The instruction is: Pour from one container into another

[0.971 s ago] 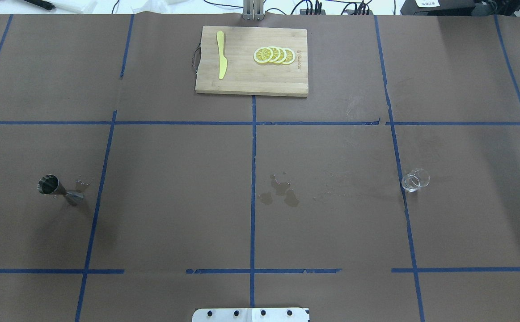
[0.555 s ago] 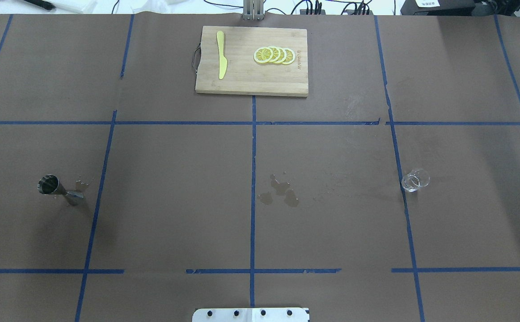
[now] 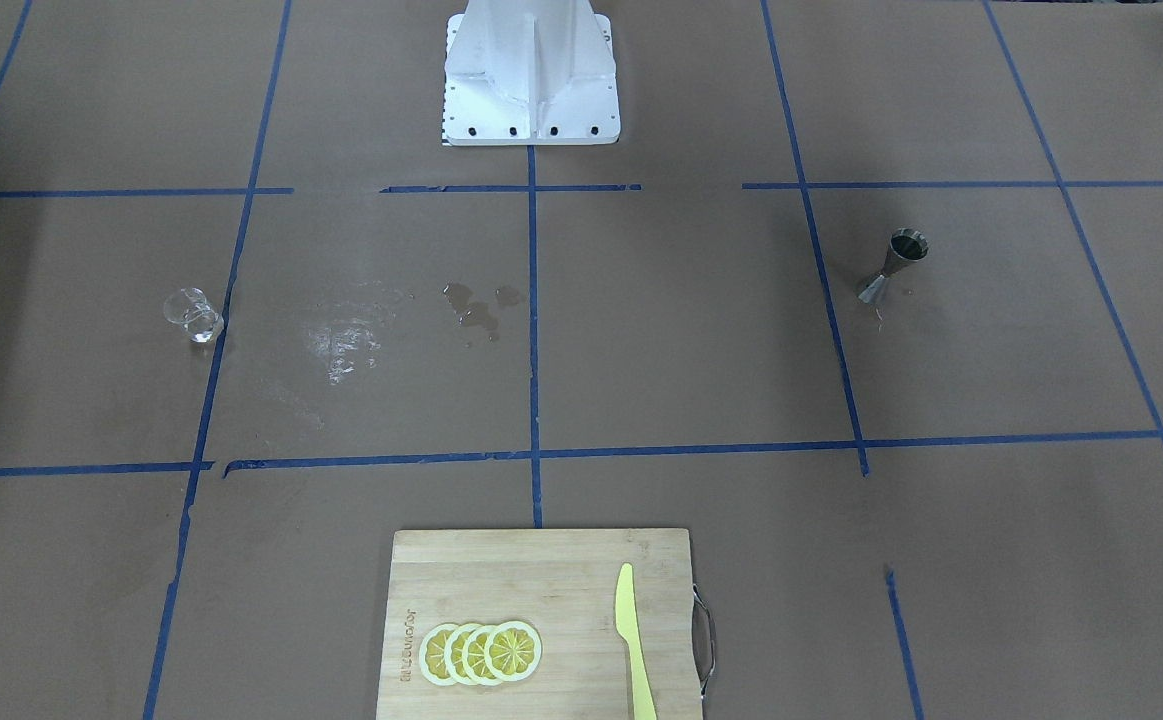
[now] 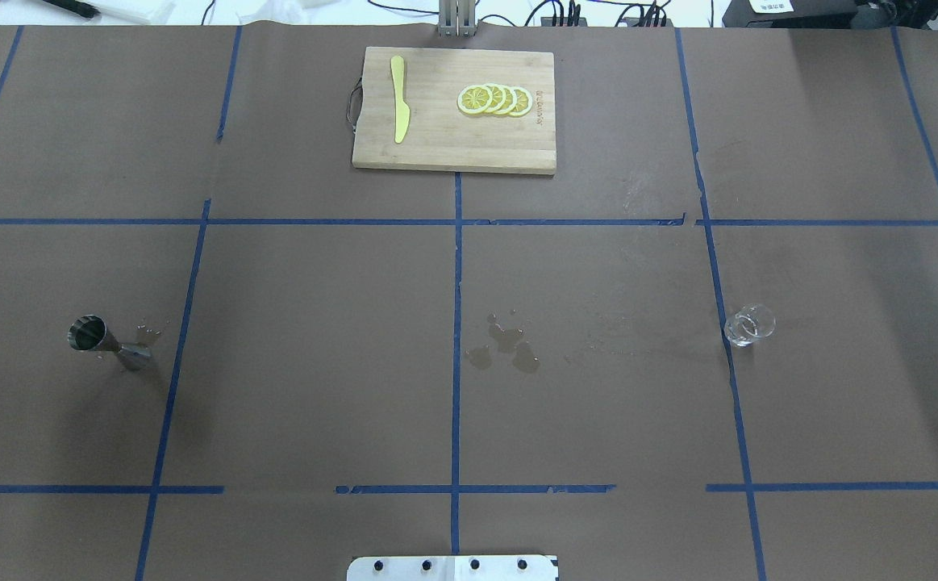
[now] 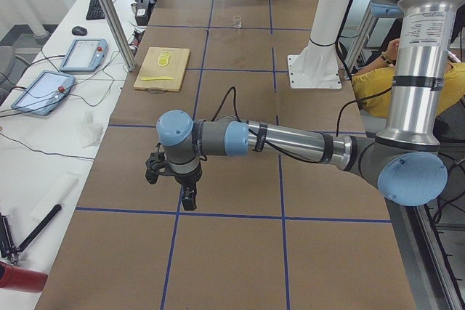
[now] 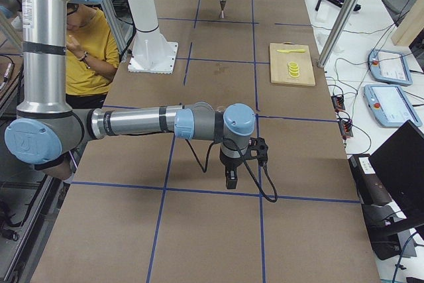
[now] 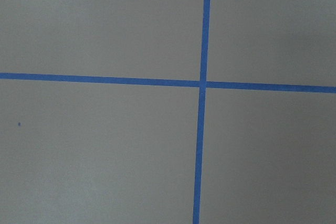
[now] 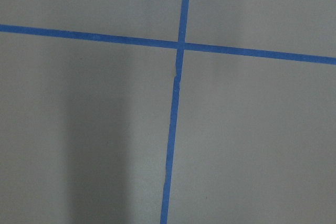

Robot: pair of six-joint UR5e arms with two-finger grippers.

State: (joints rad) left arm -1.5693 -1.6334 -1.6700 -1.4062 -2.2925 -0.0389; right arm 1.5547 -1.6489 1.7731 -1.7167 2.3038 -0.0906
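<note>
1. No change against the overhead shots from a second ago: glass cup point(image 4: 749, 325), jigger point(image 4: 102, 340) and the wet patches sit exactly where they were; nothing has been touched.
2. Glass cup: upright on the bench point(image 4: 315, 363), right half of the overhead view, touching a blue tape line point(image 4: 731, 355); looks close to empty, though clear glass makes that hard to read.
3. Jigger: upright, left half, well apart from the cup; a few droplets just beside its base.
4. Spilled puddles point(image 4: 505, 347) mid-bench, between the two, plus a fainter wet smear toward the cup.
5. Left end effector point(image 5: 185, 195): seen only in the left side view, hanging over bare bench; cannot tell whether open or closed.
6. Right end effector point(image 6: 230, 178): same story in the right side view; cannot tell; both wrist cameras show only tape crossings, no container.
7. Cutting board point(image 4: 454, 109) with lemon slices point(image 4: 494, 99) and yellow knife point(image 4: 398, 98) at the far edge; not involved.
8. Judgement: either the pour is done and both arms are parked, or it hasn't begun; the spill hints at the former.
</note>
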